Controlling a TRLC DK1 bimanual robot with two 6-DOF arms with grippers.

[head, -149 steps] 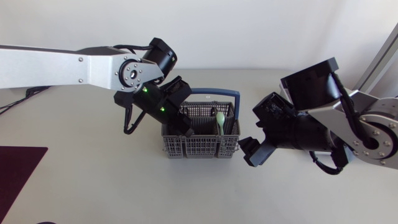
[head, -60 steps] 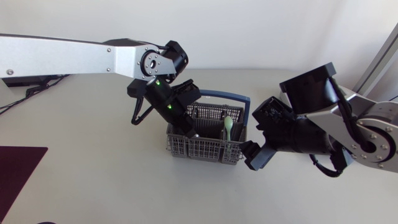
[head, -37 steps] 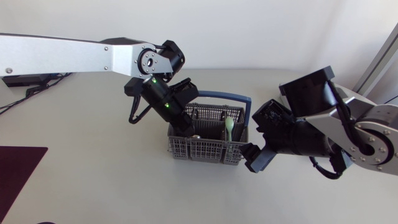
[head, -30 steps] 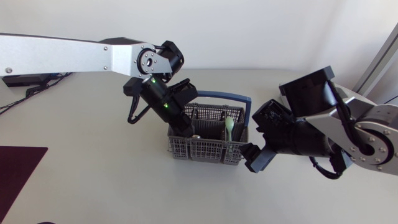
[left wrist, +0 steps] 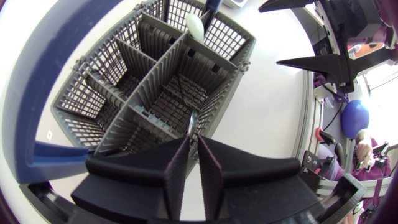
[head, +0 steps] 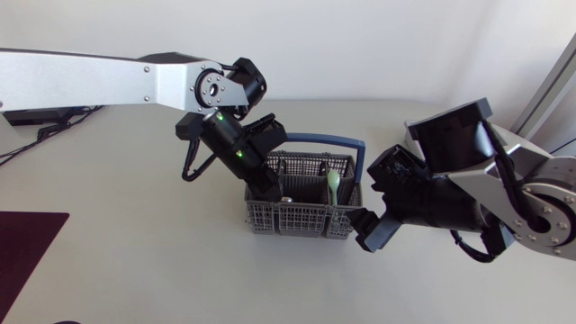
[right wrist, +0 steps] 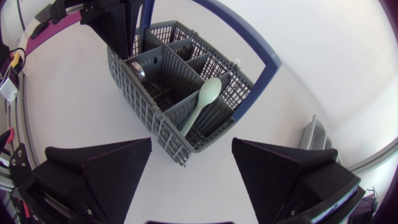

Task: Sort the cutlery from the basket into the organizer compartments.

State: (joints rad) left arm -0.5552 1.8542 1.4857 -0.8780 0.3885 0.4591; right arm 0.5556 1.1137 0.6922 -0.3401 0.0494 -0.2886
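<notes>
A grey cutlery basket [head: 297, 219] with a blue handle [head: 317, 139] stands mid-table. My left gripper [head: 269, 191] reaches down into its left compartment. In the left wrist view this gripper [left wrist: 192, 140] is shut on the tip of a metal utensil [left wrist: 191, 123]. The right wrist view shows that utensil's shiny end [right wrist: 138, 70] just under the left fingers [right wrist: 122, 32]. A pale green spoon [head: 333, 184] [right wrist: 204, 102] stands upright in the right compartment. My right gripper [head: 366, 212] [right wrist: 191, 144] stands open beside the basket's right end. The organizer is hidden in the head view.
A dark red mat [head: 27, 243] lies at the table's near left corner. Beyond the basket, in the right wrist view, a light grey ridged piece [right wrist: 313, 138] shows beside my right finger. Bare tabletop lies in front of the basket.
The basket has slid a little to the right and turned slightly. My left gripper has stayed in its left compartment and moved sideways a touch. The right gripper shifted slightly right.
</notes>
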